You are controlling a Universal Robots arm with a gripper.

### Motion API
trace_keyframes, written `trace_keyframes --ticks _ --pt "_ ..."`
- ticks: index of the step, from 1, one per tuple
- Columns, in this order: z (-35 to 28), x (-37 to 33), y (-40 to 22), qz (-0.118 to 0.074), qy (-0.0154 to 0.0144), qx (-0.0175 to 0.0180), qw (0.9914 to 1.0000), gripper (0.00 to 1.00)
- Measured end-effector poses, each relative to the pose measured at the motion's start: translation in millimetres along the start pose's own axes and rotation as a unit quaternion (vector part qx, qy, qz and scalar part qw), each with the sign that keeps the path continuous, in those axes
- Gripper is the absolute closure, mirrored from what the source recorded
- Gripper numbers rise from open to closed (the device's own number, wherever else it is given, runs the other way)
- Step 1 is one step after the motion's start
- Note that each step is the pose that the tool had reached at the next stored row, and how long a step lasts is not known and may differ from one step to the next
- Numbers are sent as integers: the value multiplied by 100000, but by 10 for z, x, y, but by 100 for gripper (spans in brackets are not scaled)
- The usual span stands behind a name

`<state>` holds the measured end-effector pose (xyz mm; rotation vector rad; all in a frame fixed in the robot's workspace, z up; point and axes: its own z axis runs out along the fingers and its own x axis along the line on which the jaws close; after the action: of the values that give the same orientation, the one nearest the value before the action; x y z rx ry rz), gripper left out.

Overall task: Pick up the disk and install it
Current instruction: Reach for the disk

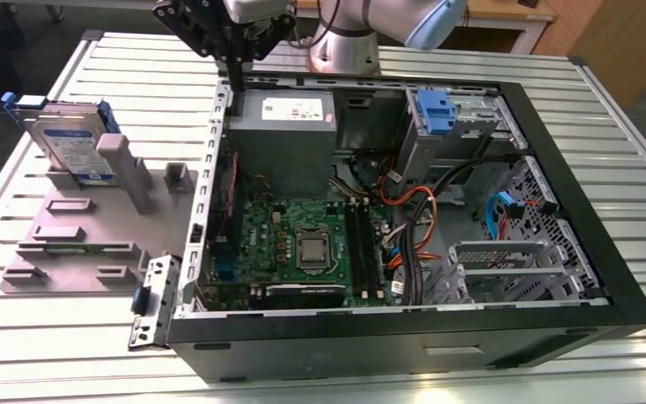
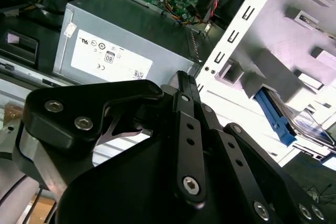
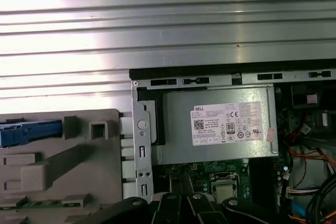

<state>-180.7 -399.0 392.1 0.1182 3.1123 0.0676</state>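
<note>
Pincer [image 1: 233, 77] was observed with its fingers drawn narrow, tips together, nothing held between them and nothing touched. In the exterior view it hung pointing down over the rear corner of the open computer case [image 1: 390, 337], at the case wall on the exterior view's left and just beside the grey power supply [image 1: 282, 135]. In the second wrist view the finger links met at a single tip above that power supply.

Disk [image 1: 71, 143] stood on edge in a slot of the grey holder [image 1: 76, 227], outside the case and well apart from the pincer, toward the exterior view's left. Its labelled face was turned toward the exterior camera and it leaned back slightly. Its blue bracket [image 3: 29, 132] showed along the upper edge. In the first wrist view that edge ran at right angles to the nearest case wall. The lower part sat inside the slot, so which axis was the long one could not be told.

Holder lay on the slatted metal worktop [image 1: 615, 168], just beside the case wall. Space above the disk was open. Inside the case, the motherboard [image 1: 300, 236] lay across the floor, and a grey drive cage [image 1: 483, 114] with a blue tab [image 1: 436, 109] stood beside the power supply, toward the exterior view's right.
</note>
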Motion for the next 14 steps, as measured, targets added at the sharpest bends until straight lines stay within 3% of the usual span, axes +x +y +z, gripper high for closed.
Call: trace_keyframes --ticks 7,14 --pt "8 156 -10 -11 -15 -5 100000 89" --pt "15 357 -21 -16 -35 -5 100000 89"
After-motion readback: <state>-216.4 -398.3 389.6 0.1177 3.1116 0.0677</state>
